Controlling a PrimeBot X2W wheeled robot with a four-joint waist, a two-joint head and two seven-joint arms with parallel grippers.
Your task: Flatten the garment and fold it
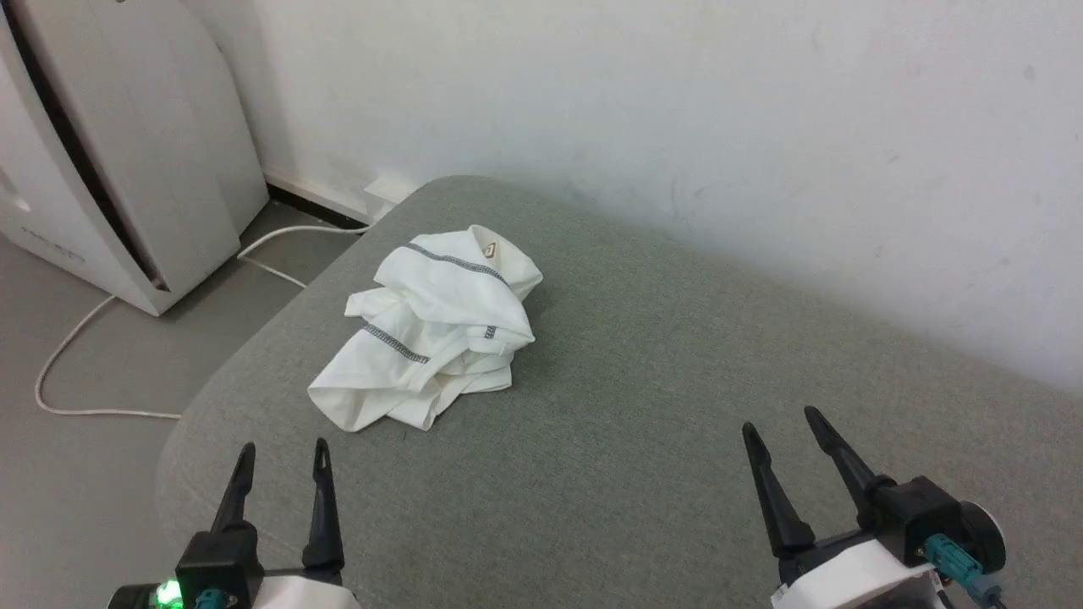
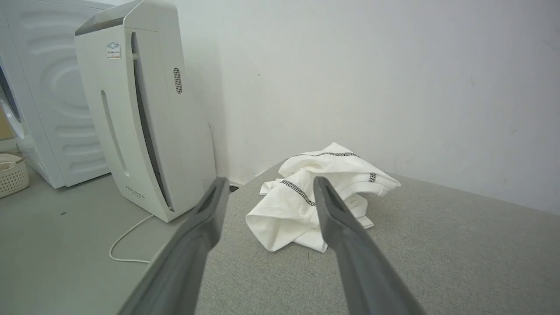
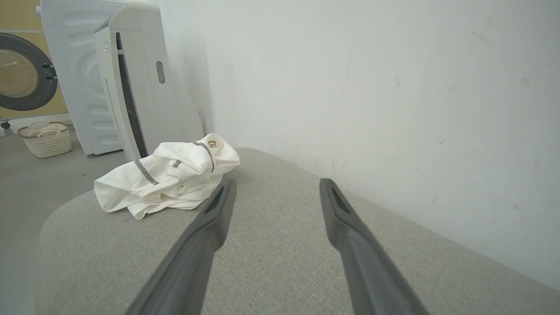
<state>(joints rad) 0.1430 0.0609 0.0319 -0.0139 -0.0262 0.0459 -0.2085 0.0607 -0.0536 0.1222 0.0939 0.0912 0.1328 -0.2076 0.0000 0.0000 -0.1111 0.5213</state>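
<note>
The garment is a white shirt with dark zigzag stitching, lying crumpled in a heap on the grey padded surface, towards its far left part. A small tan label shows at the heap's far top. My left gripper hovers open near the front left edge, short of the heap. My right gripper stands open at the front right, well away from it. In the left wrist view the garment lies just beyond the open left gripper. In the right wrist view the garment lies left of the open right gripper.
A white wall runs close behind the padded surface. A tall white appliance stands on the floor at the left, with a white cable trailing from it. A washing machine and a pale basket stand further left.
</note>
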